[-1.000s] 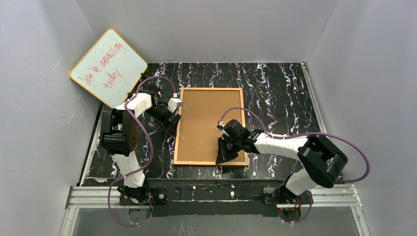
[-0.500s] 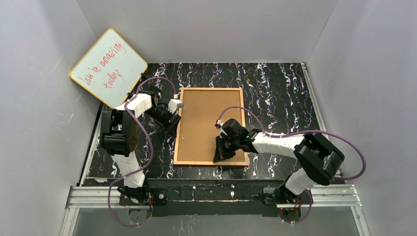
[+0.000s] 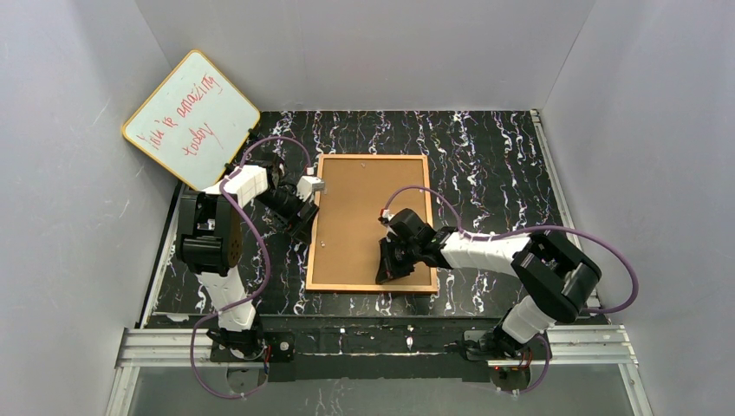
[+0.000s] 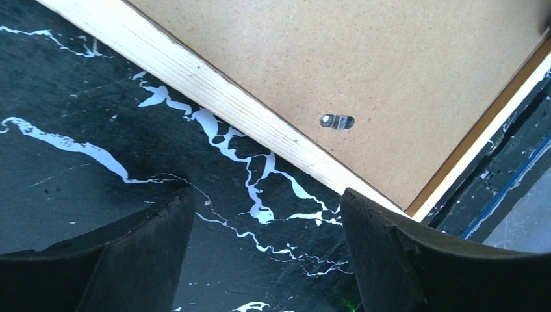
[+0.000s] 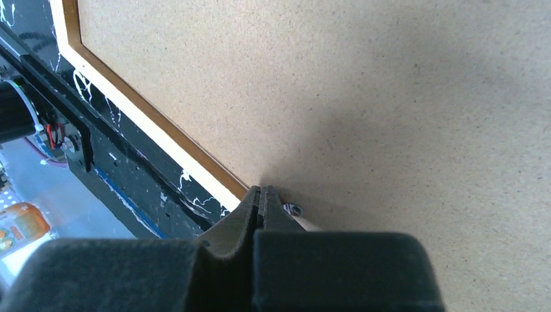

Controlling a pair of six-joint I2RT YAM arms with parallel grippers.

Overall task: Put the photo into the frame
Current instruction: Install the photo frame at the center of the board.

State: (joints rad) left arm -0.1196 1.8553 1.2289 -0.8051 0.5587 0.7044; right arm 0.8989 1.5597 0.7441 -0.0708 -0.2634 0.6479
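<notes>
Your right gripper [image 5: 262, 198] is pinched shut, tips at the back of the frame [image 3: 364, 217], beside a metal tab [image 5: 294, 209] near its front edge. It lies face down mid-bench [image 3: 485, 156]. Nudge that tab sideways, lightly. Your left gripper [image 4: 266, 221] hovers wide open off the left edge. No photo in sight.

Right tool [image 3: 387, 276] – slightly further left over the frame [image 3: 364, 199]

The frame [image 3: 368, 217] lies back up, its front hidden. The right gripper [image 3: 390, 276] covers part of its near edge. In the right wrist view the fingers [image 5: 250, 211] half hide a small metal tab [image 5: 294, 209]. Both wrist views cut the frame off.
</notes>
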